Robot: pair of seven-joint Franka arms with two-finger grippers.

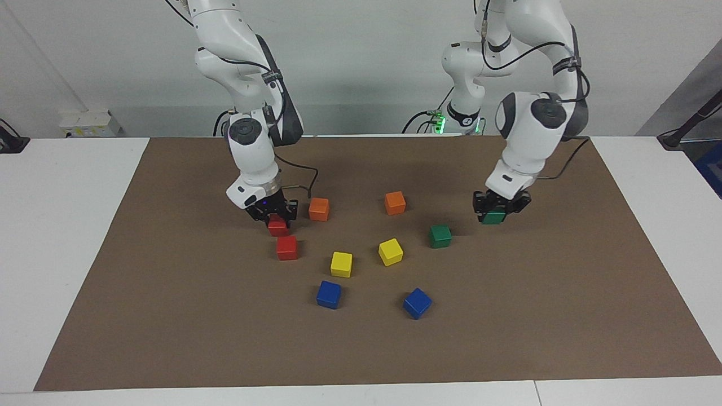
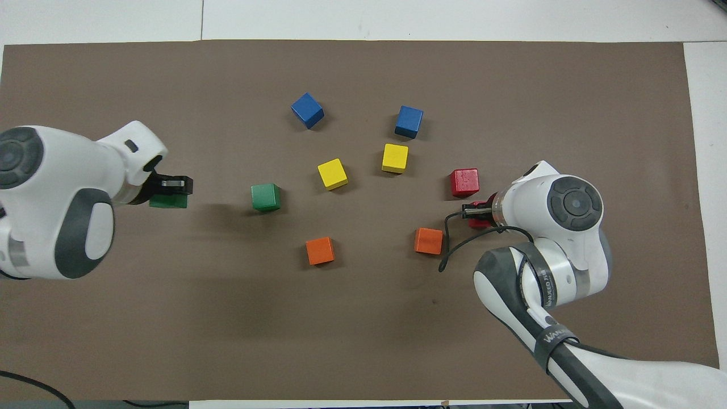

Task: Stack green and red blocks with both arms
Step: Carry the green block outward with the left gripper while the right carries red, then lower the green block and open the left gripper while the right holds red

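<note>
As I read the facing view, my right gripper (image 1: pixel 274 217) clamps a red block (image 1: pixel 277 226), its mate, the free red block (image 1: pixel 287 247), just below the jaws. Overhead, my left gripper (image 2: pixel 170 192) grips a green block (image 2: pixel 168 201); the free green block (image 2: pixel 266 197) lies beside, toward the counter's (image 2: pixel 363 318) middle.
</note>
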